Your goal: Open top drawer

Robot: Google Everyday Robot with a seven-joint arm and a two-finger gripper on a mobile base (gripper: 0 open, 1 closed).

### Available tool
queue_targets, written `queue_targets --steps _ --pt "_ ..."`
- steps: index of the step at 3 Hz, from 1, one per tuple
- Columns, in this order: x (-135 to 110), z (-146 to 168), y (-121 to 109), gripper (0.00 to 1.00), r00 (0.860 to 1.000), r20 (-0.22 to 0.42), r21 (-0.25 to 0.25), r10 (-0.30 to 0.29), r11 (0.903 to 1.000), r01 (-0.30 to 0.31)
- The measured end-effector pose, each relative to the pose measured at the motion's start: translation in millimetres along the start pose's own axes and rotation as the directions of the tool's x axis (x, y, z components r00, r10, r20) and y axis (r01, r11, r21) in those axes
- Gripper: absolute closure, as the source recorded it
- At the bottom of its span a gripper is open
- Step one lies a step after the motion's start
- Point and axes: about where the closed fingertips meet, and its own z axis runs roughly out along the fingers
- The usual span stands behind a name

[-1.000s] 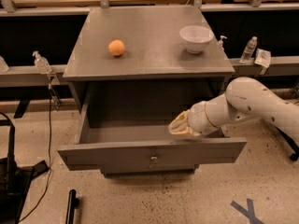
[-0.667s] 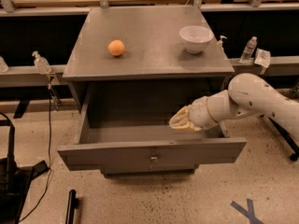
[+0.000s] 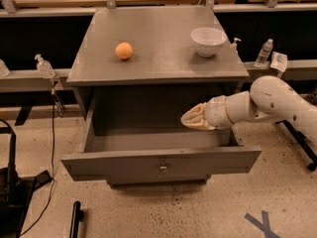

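Observation:
The top drawer of the grey metal cabinet stands pulled far out toward the camera. Its flat grey front has a small round centre knob, and the deep grey box behind it looks empty. My gripper has cream-coloured fingertips. It hangs above the right rear part of the open drawer box, just below the cabinet top. It touches nothing and holds nothing. The white arm reaches in from the right.
An orange and a white bowl sit on the cabinet top. Bottles stand on the rails at both sides. A black stand is on the floor at the left, and blue tape marks the floor at the right.
The gripper has lifted slightly up and back from the drawer's right side. The drawer stays pulled out as before.

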Motion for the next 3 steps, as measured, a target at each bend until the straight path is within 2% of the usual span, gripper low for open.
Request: queue_targets --steps 1,3 --pt "-1.4 -0.7 0.5 0.85 1.000 0.012 0.004 0.002 1.0000 -0.002" --pt "-2.9 3.9 2.0 0.37 1.000 0.015 -0.004 0.001 1.0000 0.000"
